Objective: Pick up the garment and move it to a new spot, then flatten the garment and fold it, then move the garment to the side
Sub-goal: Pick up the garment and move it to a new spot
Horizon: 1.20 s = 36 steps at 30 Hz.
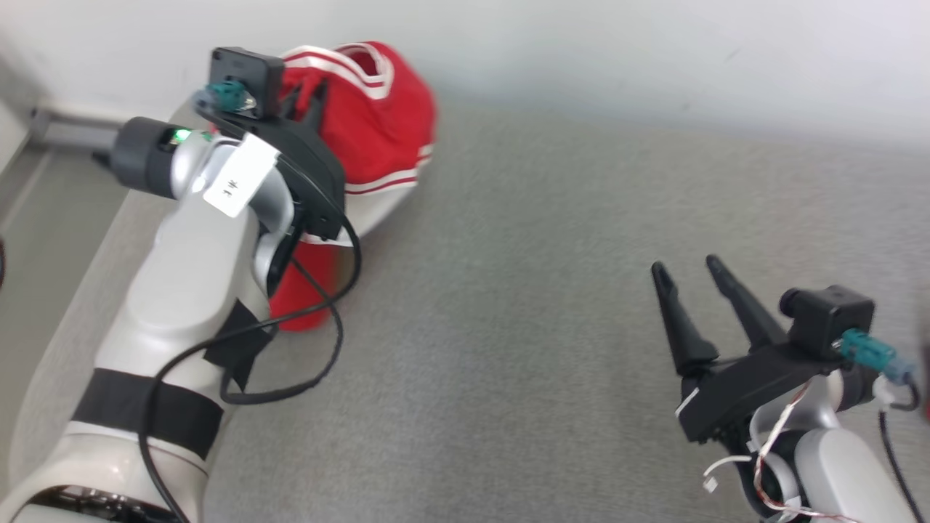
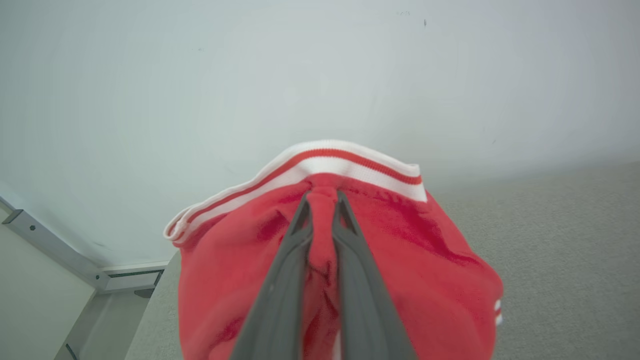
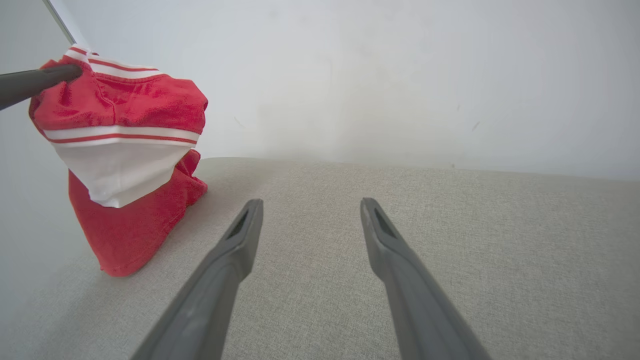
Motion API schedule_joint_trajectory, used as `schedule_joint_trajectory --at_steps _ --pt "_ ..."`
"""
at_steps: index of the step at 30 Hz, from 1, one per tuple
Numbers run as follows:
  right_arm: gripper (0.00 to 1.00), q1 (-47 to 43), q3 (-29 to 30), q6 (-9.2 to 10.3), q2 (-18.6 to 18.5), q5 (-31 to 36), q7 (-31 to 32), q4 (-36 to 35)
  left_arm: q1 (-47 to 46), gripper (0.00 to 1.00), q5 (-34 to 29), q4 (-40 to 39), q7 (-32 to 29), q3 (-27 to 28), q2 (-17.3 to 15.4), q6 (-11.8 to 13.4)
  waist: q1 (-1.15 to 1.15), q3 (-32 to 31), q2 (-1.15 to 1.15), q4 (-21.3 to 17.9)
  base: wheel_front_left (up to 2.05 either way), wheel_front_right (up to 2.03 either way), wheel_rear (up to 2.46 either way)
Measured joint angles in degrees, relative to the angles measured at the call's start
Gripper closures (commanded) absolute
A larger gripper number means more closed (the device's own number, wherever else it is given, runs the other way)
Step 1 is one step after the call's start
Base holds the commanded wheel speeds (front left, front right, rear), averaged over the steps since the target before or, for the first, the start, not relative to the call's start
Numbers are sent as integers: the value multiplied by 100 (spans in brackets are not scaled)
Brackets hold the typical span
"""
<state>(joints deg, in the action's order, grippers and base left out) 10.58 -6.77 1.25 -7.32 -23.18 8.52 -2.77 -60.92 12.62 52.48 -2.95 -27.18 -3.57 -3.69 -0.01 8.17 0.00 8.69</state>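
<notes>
Grey woven fabric covers the work surface, which runs back to a plain white wall. At the far left, close to the wall, the left gripper has its two dark fingers drawn narrow, nearly together. They pinch a fold of the red garment just below its white-and-red striped band. The garment hangs bunched from that pinch. The right wrist view shows a white panel under a second striped band, and the red lower end touching the grey fabric. The left forearm, pale with black tape bands, lies in front of the garment in the head view and hides part of it. A loose black cable loops from the arm over the surface beside the cloth's lower end. The right gripper is well apart from the garment, at the lower right of the head view, its fingers spread wide and empty over the fabric. Beyond the surface's left edge a grey metal rail runs along the foot of the wall.
</notes>
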Motion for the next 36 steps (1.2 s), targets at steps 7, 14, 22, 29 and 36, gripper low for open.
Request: schedule_joint_trajectory --at_steps 7,14,22,29,36 --pt "0 -511 -71 11 44 0 -98 64 252 100 42 -290 148 -298 182 -183 0 -522 0 -564 0 0 0" --pt "0 -918 -67 78 32 1 -138 -270 281 100 271 -914 181 -601 207 -238 0 -856 0 -1283 0 0 0" --pt "0 -1018 -57 87 -4 9 -146 -474 278 100 1265 -2139 197 -1677 199 -30 1 -997 0 -2022 0 0 0" --pt "0 -890 -204 66 8 8 -90 -446 319 100 1470 -2147 172 -1836 179 283 1 -992 0 -2561 0 0 0" --pt "0 -877 -90 69 0 1 -96 -458 664 100 1824 -1551 169 -2036 198 378 1 -813 0 -2930 0 0 0"
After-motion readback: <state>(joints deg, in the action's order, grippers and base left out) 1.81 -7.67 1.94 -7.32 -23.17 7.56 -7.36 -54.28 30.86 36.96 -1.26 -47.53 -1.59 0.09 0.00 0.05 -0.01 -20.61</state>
